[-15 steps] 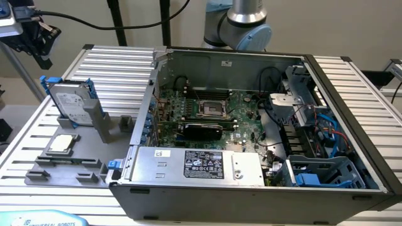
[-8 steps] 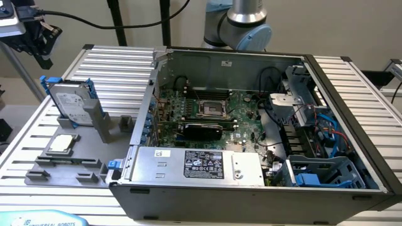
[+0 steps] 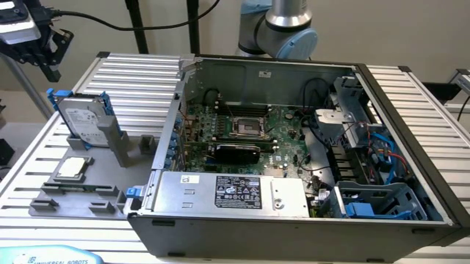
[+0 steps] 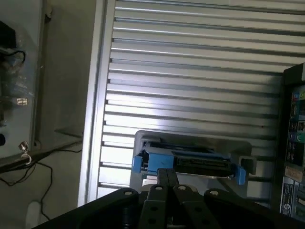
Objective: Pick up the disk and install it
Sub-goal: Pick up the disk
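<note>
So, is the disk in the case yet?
Not yet: out. The disk stands on edge in the grey stand outside the case, with the claw above it.

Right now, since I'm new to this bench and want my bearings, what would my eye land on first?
The big open computer case sits in the middle of the exterior view, its green motherboard laid bare. At that view's left, the disk stands upright in a grey holder, with blue rails along its sides. The shut pincer hangs above the disk, empty and apart from it.
</note>
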